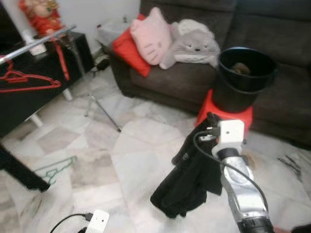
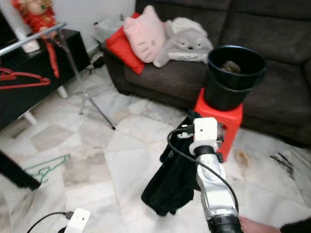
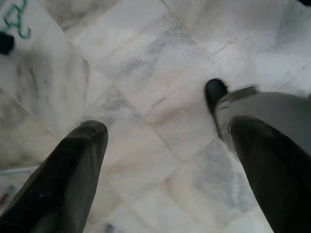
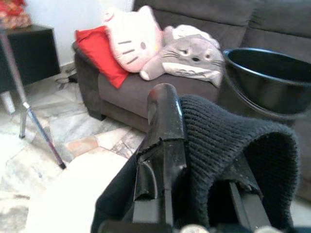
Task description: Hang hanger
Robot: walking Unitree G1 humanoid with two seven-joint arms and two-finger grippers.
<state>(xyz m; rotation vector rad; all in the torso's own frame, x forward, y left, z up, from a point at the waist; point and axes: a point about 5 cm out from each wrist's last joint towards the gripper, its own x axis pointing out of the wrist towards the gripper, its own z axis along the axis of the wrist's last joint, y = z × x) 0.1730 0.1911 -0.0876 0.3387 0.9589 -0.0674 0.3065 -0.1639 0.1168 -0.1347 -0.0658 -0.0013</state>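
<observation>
Hanger (image 1: 29, 81) on rack; right hand (image 4: 204, 145) holds garment (image 1: 187, 182).

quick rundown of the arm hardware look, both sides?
Right arm: silver metal forearm, black collar at the bottom, white boxy wrist module, black cable looping alongside. Its pincer has long glossy black fingers. Left pincer: two thick, rounded black fingers; white wrist module with a black cable.
</observation>
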